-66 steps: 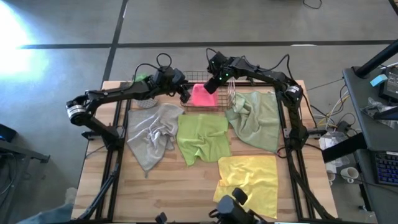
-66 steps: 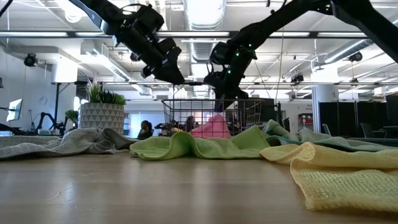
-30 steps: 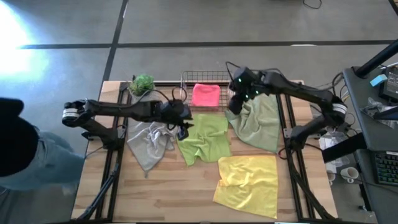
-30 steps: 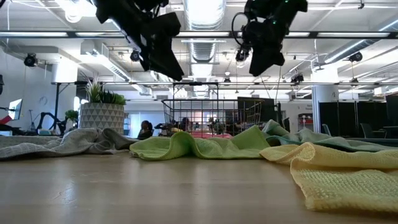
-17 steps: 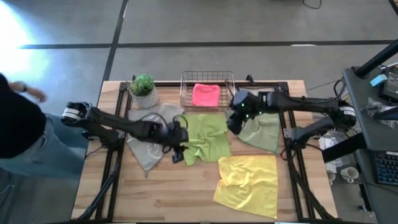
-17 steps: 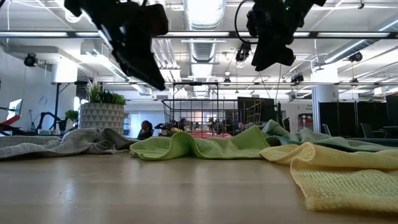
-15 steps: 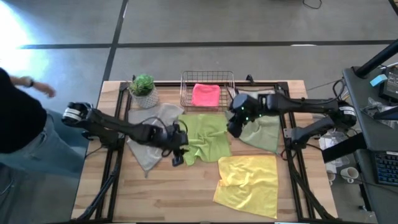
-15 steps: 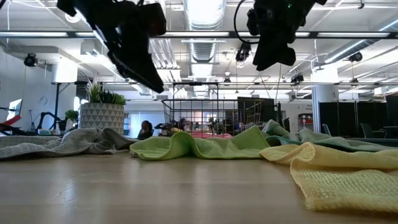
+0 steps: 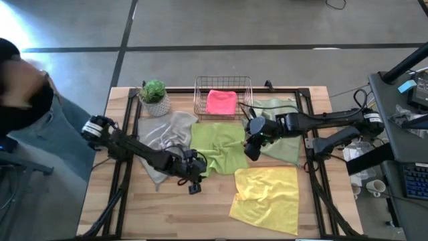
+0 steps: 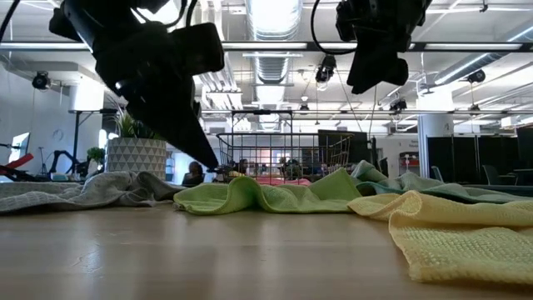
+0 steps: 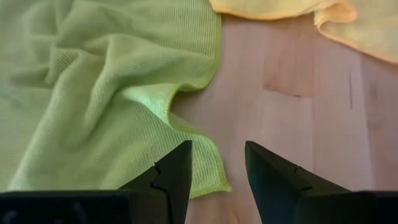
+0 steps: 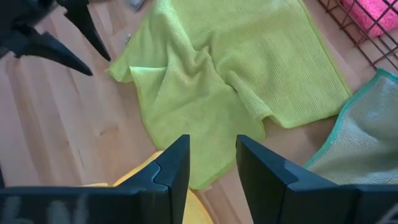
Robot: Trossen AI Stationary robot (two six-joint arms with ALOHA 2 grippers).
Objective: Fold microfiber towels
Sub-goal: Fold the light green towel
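Left gripper: the left gripper (image 9: 193, 183) is low over the table at the near-left corner of the lime green towel (image 9: 219, 148). Its two fingers (image 11: 175, 176) stand apart with nothing between them; bare wood and the towel's corner show in the gap.

Right gripper: the right gripper (image 9: 252, 148) hangs above the right edge of the lime green towel, next to the pale sage green towel (image 9: 281, 130). Its fingers (image 12: 174, 165) are also spread and hold nothing.

Lime green towel: it lies crumpled in the middle of the table (image 9: 174, 214), between the grey towel (image 9: 164, 142) and the sage one. In the low view it makes a low ridge of folds (image 10: 258, 197).

Grey towel: rumpled on the left part of the table — partly under the left arm.

Pale sage green towel: on the right side, behind the right arm, with a darker green border seen from the right wrist (image 12: 357, 149).

Yellow towel: the yellow towel (image 9: 266, 198) lies spread at the near right, close to the lime green one.

Hot pink towel: the hot pink towel (image 9: 221, 102) sits inside the copper wire basket (image 9: 200, 100) at the far edge — it looks folded.

Plant: a small potted plant (image 9: 154, 96) stands left of the basket.

Person: a person (image 9: 30, 134) in dark clothes is beside the table's left side.
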